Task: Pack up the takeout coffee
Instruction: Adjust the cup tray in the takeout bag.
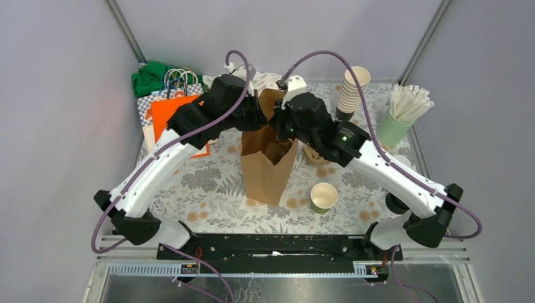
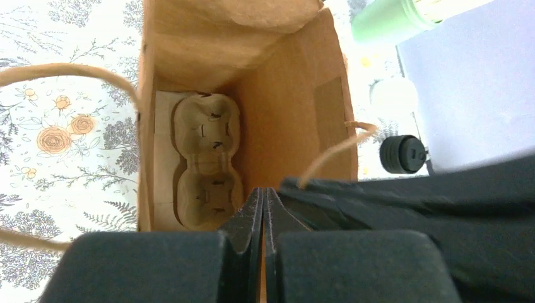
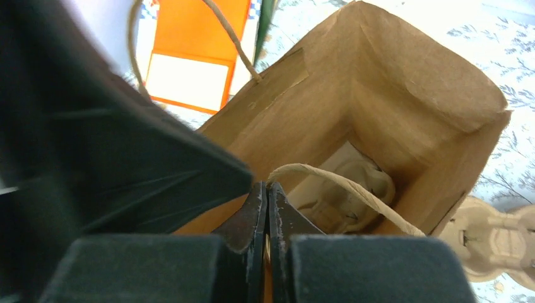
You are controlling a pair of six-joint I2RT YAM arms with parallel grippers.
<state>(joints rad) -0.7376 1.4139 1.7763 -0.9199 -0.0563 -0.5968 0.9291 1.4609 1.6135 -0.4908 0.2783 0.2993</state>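
On the floral table (image 1: 202,180), the paper bag (image 1: 268,170) stands at centre, your left gripper (image 2: 264,205) and right gripper (image 3: 265,202) both shut above its opening. The green cup (image 1: 323,197) sits lidless toward the near edge: probably light, crushable paper, so pinch its wall gently

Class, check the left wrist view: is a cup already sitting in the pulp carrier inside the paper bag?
No, both wells of the pulp carrier at the bottom of the paper bag are empty.
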